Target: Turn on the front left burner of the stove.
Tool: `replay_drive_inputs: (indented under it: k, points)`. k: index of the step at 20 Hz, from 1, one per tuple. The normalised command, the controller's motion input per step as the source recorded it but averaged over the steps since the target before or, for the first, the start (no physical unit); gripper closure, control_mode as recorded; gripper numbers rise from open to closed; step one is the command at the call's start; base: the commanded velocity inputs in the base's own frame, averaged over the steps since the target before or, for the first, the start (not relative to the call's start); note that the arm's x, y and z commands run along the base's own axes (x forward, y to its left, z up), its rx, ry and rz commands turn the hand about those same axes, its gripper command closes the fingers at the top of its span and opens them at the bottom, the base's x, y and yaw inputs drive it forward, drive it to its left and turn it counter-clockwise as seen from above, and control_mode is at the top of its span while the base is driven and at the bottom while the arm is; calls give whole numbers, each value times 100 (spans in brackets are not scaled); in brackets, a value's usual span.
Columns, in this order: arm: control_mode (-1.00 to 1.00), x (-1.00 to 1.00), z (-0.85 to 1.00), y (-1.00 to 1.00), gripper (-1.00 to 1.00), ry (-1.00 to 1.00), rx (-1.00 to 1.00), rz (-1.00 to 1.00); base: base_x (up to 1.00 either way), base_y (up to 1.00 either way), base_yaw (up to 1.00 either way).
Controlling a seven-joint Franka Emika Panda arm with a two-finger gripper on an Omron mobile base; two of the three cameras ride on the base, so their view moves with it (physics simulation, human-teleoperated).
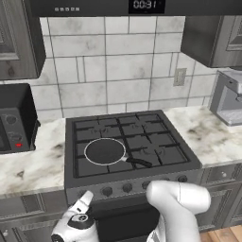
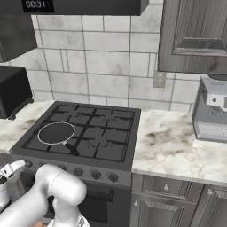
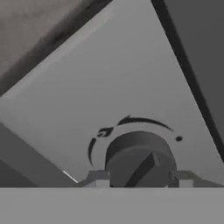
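The stove (image 1: 137, 142) is a dark grey gas range with black grates. A black frying pan (image 1: 105, 152) with a pale rim covers its front left burner (image 1: 90, 166). Small round knobs line the front panel. My gripper (image 1: 88, 196) is down at the leftmost knob (image 3: 140, 155), and also reaches the panel's left end in the right base view (image 2: 17, 166). In the hand view the fingertips (image 3: 99, 179) sit against both sides of the round knob. Its raised rib lies diagonally between them. The gripper (image 3: 141, 180) looks shut on the knob.
A black countertop oven (image 1: 16, 118) with a red button stands left of the stove. A grey coffee machine (image 1: 229, 97) sits on the marble counter (image 1: 208, 134) at right. Dark cabinets hang above, and the oven door lies under the knobs.
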Motion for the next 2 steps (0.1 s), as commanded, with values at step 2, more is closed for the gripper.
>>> replay_drive_inputs:
  k: [2]
  points:
    - [-100, 19, -27, 0, 100, 3, -26, 0, 0, 0, 0]
